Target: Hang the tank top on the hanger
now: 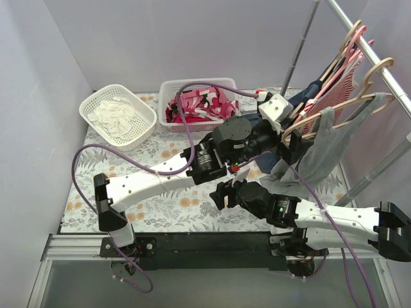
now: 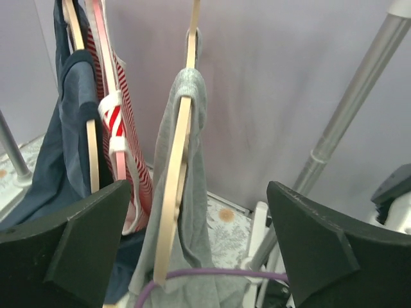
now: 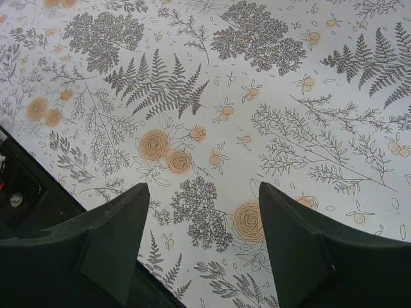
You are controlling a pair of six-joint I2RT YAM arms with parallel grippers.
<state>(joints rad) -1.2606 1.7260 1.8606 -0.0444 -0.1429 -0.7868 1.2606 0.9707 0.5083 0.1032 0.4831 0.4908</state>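
Note:
The grey tank top [image 1: 326,146] hangs over the tan hanger [image 1: 361,101], whose hook sits on the rack rail [image 1: 369,48] at the right. In the left wrist view the hanger [image 2: 174,179] runs edge-on between my jaws, with the tank top [image 2: 196,186] draped over its shoulder. My left gripper [image 1: 294,146] [image 2: 199,256] is open, its fingers on either side of the hanger's lower end and apart from it. My right gripper [image 1: 218,194] [image 3: 202,244] is open and empty, low over the floral tablecloth [image 3: 192,77].
A red-and-white striped top [image 2: 125,128] and a navy garment [image 2: 64,147] hang on the rack just left of the tank top. A rack pole [image 2: 347,115] stands on the right. Two white baskets [image 1: 96,102] [image 1: 168,86] stand at the back. A purple cable [image 2: 257,276] crosses under the left jaws.

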